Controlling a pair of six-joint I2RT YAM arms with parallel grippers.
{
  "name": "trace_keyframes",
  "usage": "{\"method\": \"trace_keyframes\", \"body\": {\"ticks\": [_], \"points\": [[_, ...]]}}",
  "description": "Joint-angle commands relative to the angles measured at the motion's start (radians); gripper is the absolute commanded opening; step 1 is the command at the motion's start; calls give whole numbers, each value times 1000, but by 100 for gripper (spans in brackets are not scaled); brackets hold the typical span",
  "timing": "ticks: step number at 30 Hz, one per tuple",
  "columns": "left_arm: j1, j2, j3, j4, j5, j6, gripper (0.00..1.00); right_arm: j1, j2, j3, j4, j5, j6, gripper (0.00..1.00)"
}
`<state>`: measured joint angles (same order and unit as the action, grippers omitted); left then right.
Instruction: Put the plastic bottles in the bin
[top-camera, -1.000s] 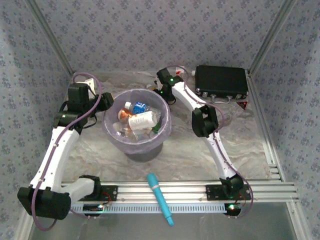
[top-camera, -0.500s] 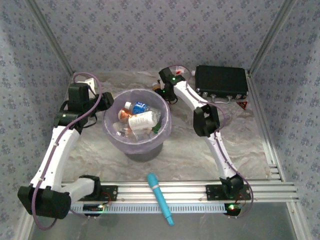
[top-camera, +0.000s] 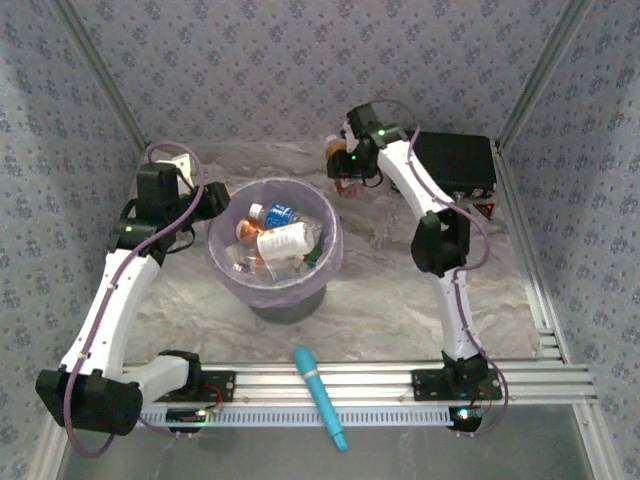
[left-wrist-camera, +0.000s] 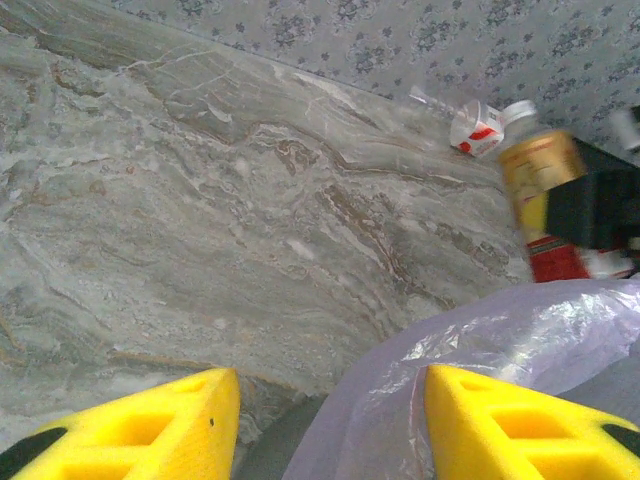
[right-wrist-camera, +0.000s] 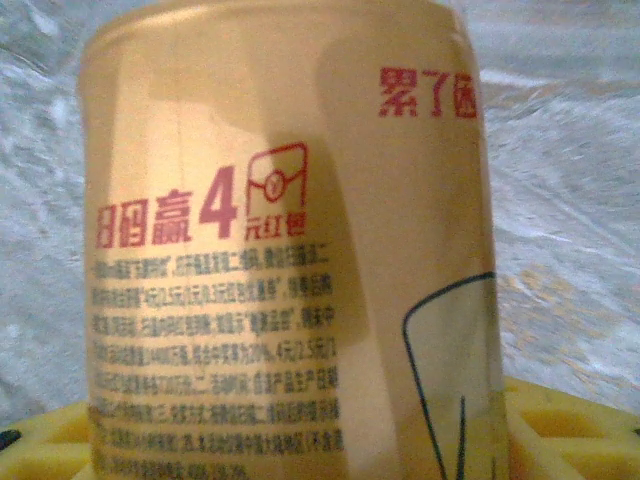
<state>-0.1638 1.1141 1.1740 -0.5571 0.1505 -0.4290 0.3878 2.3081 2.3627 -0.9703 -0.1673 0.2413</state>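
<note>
Gold-label bottle (right-wrist-camera: 280, 250) is now clamped by the right gripper (top-camera: 346, 178) and lifted at 1 o'clock of the bin (top-camera: 212, 250), nearly binned; left gripper (left-wrist-camera: 330, 400) is held apart.

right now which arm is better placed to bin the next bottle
Right: the right gripper holds a gold-labelled bottle close by the bin; the left gripper hangs open and empty.

lab booth: aluminium rails (top-camera: 380, 385), patterned walls (top-camera: 300, 70)
</note>
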Motion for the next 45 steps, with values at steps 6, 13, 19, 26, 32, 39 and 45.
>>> {"method": "trace_keyframes", "body": {"ticks": [6,13,19,26,32,39,45], "points": [[-20,29,43,35,35,4,52,-19,-305,-38,-120,-85,-70,57],[-31,32,38,50,31,-1,52,92,-467,-38,-156,-146,-113,56],[-33,28,26,58,29,-5,52,262,-523,-56,-177,-197,-196,56],[-33,20,6,63,15,-8,52,426,-499,-67,-268,-245,-297,56],[-33,18,-7,74,10,-14,52,502,-534,-171,-276,-298,-343,56],[-34,21,-4,77,14,-20,52,519,-510,-220,-304,-286,-355,62],[-34,23,-4,77,11,-17,52,522,-533,-209,-291,-265,-379,89]]}}
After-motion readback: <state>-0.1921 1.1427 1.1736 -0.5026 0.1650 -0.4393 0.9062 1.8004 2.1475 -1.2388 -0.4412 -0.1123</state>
